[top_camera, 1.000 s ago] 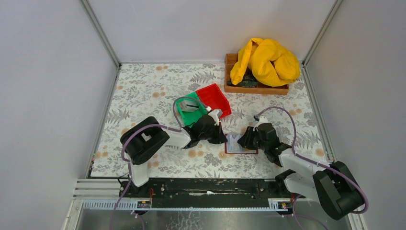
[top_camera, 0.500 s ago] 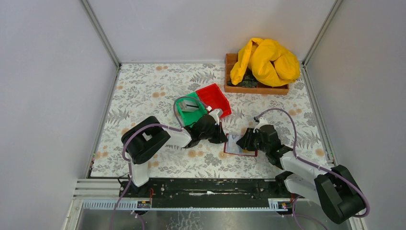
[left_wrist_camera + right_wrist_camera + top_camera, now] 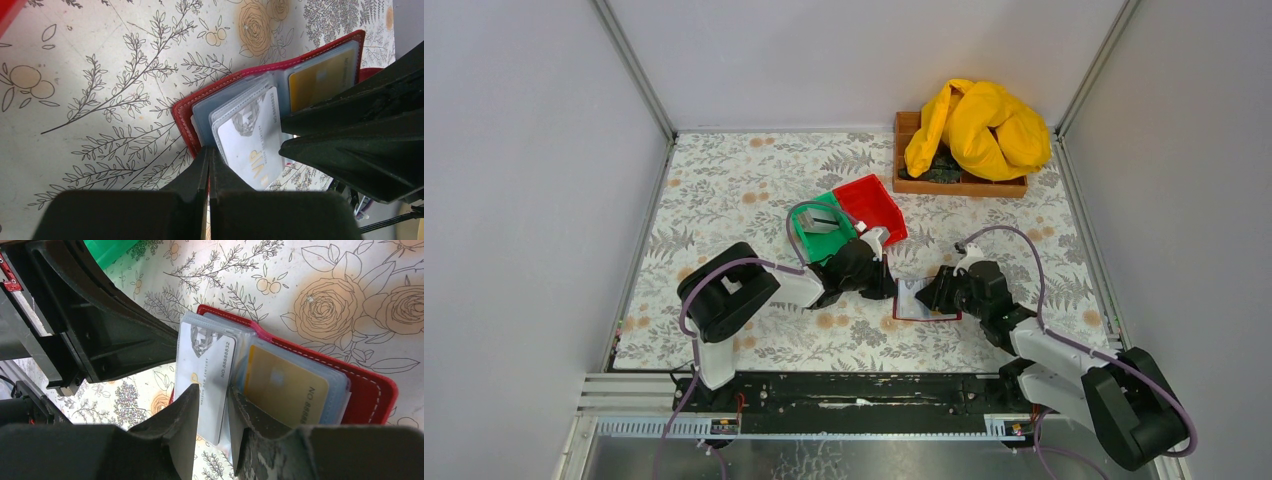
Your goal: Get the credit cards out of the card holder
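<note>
The card holder (image 3: 904, 312) lies open on the floral mat, dark red with clear sleeves (image 3: 200, 100) (image 3: 370, 390). A silver credit card (image 3: 207, 360) (image 3: 250, 145) sticks partly out of its sleeve, and a gold one (image 3: 285, 385) (image 3: 320, 75) sits fully in the sleeve beside it. My left gripper (image 3: 209, 152) (image 3: 886, 287) is shut on the holder's red left edge. My right gripper (image 3: 212, 390) (image 3: 936, 297) stands open from the right, its fingers on either side of the silver card with slack between them.
A green bin (image 3: 822, 232) and a red bin (image 3: 871, 207) stand just behind the left gripper. A wooden tray (image 3: 954, 186) with a yellow cloth (image 3: 979, 125) is at the back right. Grey walls close in the mat on three sides.
My right gripper has slid a little left over the card holder and its jaws have widened slightly. The left arm has stayed put.
</note>
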`<state>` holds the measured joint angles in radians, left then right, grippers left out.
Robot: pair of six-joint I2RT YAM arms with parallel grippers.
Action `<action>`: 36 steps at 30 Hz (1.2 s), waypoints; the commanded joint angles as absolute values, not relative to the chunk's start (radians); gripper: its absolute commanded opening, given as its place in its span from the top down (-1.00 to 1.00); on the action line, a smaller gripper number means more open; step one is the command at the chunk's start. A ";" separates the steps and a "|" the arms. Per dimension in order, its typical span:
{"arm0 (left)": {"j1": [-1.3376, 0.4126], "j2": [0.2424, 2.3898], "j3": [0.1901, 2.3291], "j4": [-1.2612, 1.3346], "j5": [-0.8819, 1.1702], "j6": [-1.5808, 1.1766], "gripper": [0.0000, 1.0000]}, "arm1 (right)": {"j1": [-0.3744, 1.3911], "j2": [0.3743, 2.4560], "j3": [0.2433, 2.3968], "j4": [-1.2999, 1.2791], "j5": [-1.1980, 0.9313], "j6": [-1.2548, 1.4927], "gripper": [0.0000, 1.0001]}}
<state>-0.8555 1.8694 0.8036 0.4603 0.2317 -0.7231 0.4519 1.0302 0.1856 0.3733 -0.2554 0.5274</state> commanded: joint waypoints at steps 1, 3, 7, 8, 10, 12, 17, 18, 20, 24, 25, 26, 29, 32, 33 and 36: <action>-0.866 1.903 0.822 0.450 0.230 -0.709 1.00 | 0.457 1.035 0.193 0.517 -0.368 0.556 0.31; -0.867 1.905 0.824 0.448 0.229 -0.709 1.00 | 0.456 1.036 0.187 0.536 -0.387 0.562 0.31; -0.868 1.909 0.828 0.445 0.233 -0.710 1.00 | 0.457 1.040 0.187 0.539 -0.393 0.562 0.31; -0.869 1.909 0.828 0.445 0.232 -0.710 1.00 | 0.457 1.045 0.188 0.543 -0.397 0.561 0.31; -0.869 1.911 0.830 0.443 0.232 -0.710 1.00 | 0.456 1.064 0.191 0.551 -0.411 0.560 0.30; -0.869 1.911 0.831 0.441 0.232 -0.710 1.00 | 0.456 1.079 0.194 0.554 -0.419 0.558 0.31; -0.868 1.903 0.836 0.412 0.211 -0.701 1.00 | 0.456 1.057 0.199 0.502 -0.362 0.544 0.32; -0.869 1.899 0.842 0.389 0.199 -0.696 1.00 | 0.457 1.049 0.199 0.493 -0.351 0.543 0.33; -0.868 1.891 0.854 0.337 0.171 -0.689 1.00 | 0.457 1.038 0.196 0.482 -0.333 0.542 0.34; -0.868 1.858 0.861 0.228 0.098 -0.689 1.00 | 0.457 1.042 0.199 0.469 -0.321 0.539 0.35; -0.868 1.845 0.864 0.195 0.074 -0.688 1.00 | 0.457 1.047 0.201 0.468 -0.321 0.539 0.35; -0.868 1.834 0.867 0.154 0.054 -0.685 0.98 | 0.456 1.052 0.202 0.468 -0.319 0.539 0.35; -0.871 1.791 0.865 0.089 -0.021 -0.681 0.96 | 0.456 1.059 0.201 0.468 -0.317 0.540 0.35; -0.879 1.741 0.856 0.035 -0.109 -0.678 0.95 | 0.456 1.058 0.198 0.465 -0.307 0.544 0.35; -0.879 1.728 0.850 0.025 -0.125 -0.678 0.95 | 0.457 1.057 0.197 0.465 -0.304 0.545 0.34; -0.881 1.691 0.822 0.043 -0.122 -0.690 0.95 | 0.457 1.067 0.195 0.472 -0.310 0.551 0.34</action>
